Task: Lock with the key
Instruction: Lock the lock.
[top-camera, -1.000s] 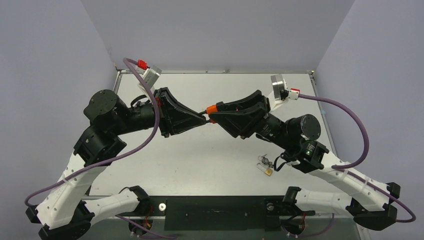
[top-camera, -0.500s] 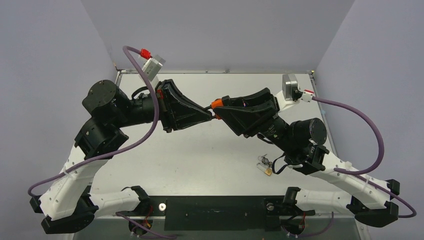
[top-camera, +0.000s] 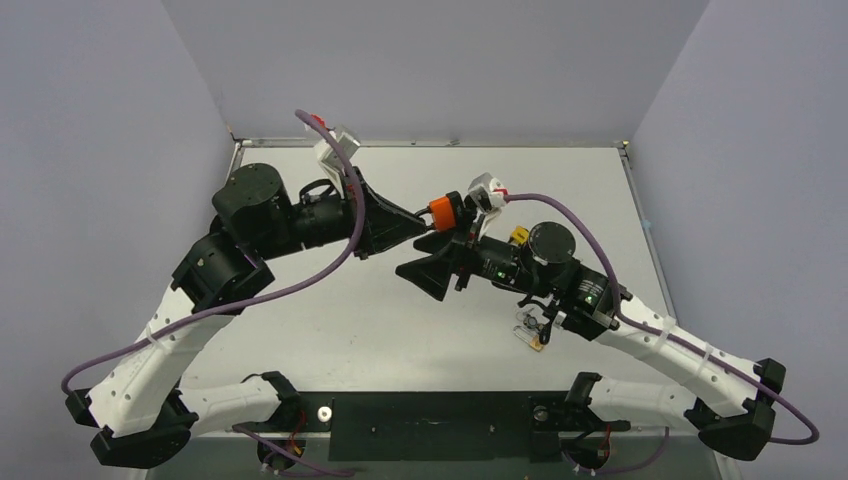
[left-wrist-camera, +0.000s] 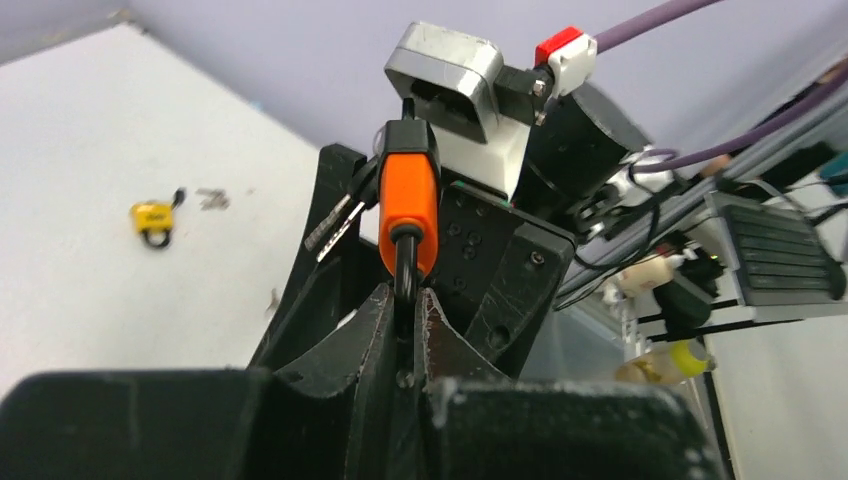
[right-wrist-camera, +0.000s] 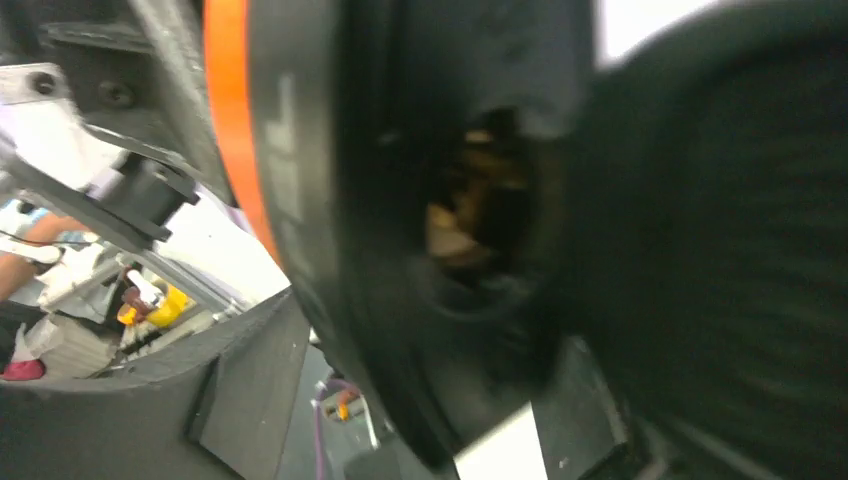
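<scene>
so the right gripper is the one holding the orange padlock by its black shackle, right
Not quite: the left gripper is the one holding the orange padlock by its black shackle. The left wrist view shows that gripper's own fingers shut on the shackle just below the orange body.

Matt black plastic fingers (left-wrist-camera: 375, 335) (slightly rough), smooth matt white table (left-wrist-camera: 80, 120)

The top camera looks down over the whole tabletop (top-camera: 400, 340); the left wrist camera, low and close, shares its yellow padlock (left-wrist-camera: 152, 216).
</scene>
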